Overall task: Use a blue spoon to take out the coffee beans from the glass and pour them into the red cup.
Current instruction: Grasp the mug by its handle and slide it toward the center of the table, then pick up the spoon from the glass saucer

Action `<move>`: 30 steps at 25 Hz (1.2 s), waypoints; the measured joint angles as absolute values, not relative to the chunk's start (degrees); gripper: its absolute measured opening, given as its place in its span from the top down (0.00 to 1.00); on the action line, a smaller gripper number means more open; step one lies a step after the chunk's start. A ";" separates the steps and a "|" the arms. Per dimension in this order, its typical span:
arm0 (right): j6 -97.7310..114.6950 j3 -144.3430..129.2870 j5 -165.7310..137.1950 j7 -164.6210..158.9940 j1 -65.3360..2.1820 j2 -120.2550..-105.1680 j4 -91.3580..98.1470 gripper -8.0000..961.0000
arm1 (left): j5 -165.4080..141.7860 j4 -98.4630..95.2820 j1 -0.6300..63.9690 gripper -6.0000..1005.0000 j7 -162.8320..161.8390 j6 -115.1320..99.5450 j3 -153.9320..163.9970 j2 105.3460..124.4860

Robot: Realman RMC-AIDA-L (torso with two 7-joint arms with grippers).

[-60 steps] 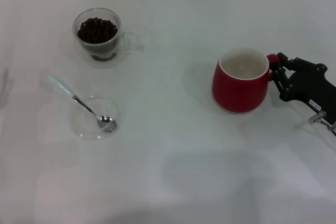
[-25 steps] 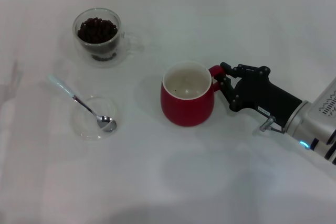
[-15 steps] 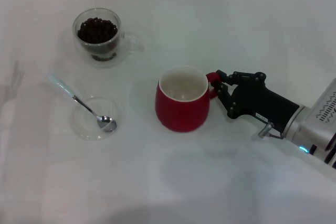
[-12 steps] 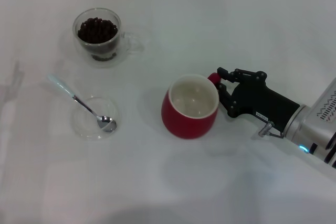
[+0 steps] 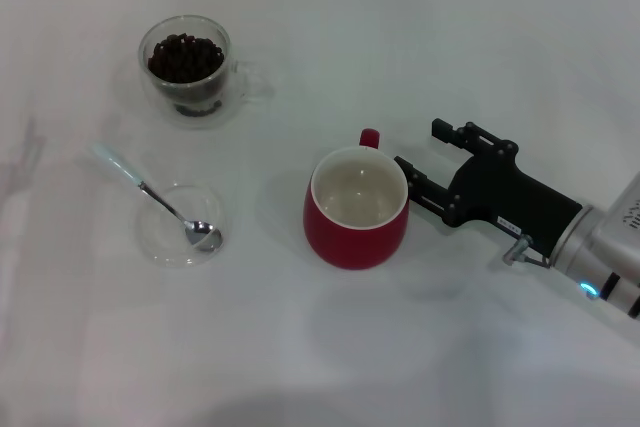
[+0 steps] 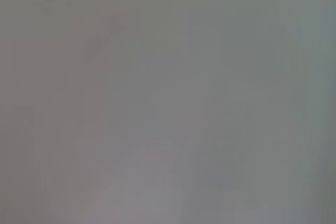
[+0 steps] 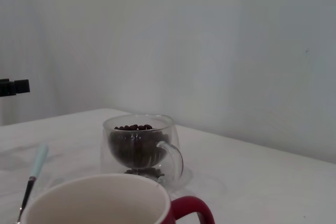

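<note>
The red cup [image 5: 355, 215] stands upright in the middle of the table, its cream inside empty and its handle [image 5: 370, 137] turned toward the far side. Just right of it, my right gripper [image 5: 420, 155] is open and holds nothing. One finger [image 5: 418, 185] lies close beside the cup's wall. At the far left stands the glass [image 5: 187, 67] holding the coffee beans [image 5: 185, 56]. Nearer me, the blue spoon [image 5: 150, 192] lies with its metal bowl in a shallow clear dish. In the right wrist view, the red cup [image 7: 100, 203], glass [image 7: 139, 148] and spoon [image 7: 34, 167] also show. My left gripper shows only a fingertip there.
The shallow clear dish [image 5: 160, 239] sits at the left, in front of the glass. White table surface [image 5: 330, 347] stretches all around. A fingertip of my left gripper shows at the edge of the right wrist view. The left wrist view is plain grey.
My right gripper carried the red cup by its handle leftward to the table's middle, the cup tipped briefly, then the gripper opened and let go. The handle swung to the far side.
</note>
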State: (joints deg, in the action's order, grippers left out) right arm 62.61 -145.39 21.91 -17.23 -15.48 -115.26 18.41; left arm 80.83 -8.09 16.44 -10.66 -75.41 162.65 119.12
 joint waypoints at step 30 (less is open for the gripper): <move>87.16 -127.59 25.14 -18.91 -10.61 -115.30 5.20 0.21 | 59.93 10.55 14.57 0.12 -89.71 -76.54 162.77 116.97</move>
